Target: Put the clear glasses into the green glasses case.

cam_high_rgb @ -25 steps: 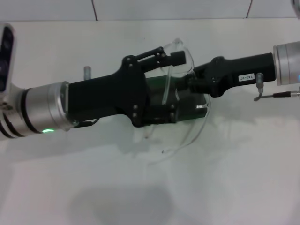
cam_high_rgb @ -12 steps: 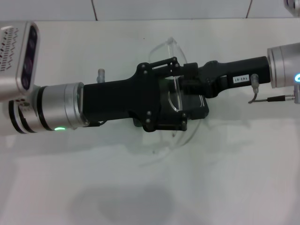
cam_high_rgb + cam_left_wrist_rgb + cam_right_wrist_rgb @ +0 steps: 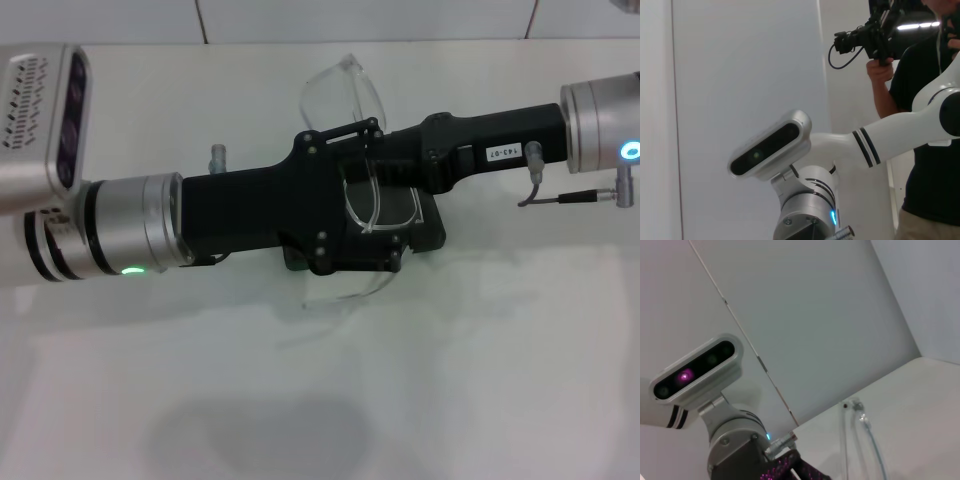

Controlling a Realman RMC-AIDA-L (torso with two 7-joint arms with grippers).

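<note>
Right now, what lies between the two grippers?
In the head view, the glasses over the green case lie between the left gripper and the right gripper.

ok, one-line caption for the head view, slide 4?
Both grippers, left and right, meet over the green glasses case, the right one raising the clear glasses.

Your two grippers meet over the middle of the table point(image 3: 480, 380): the left gripper point(image 3: 375, 195) reaches in from the left and the right gripper point(image 3: 400, 172) from the right, both above the glasses case point(image 3: 432, 232), which lies flat on the table under them. You have the glasses point(image 3: 345, 85) over the case, one lens sticking out behind the grippers toward the far edge, another part lying across the case between the left gripper's fingers point(image 3: 352, 130), and a thin arm trailing out in front onto the table.
</note>
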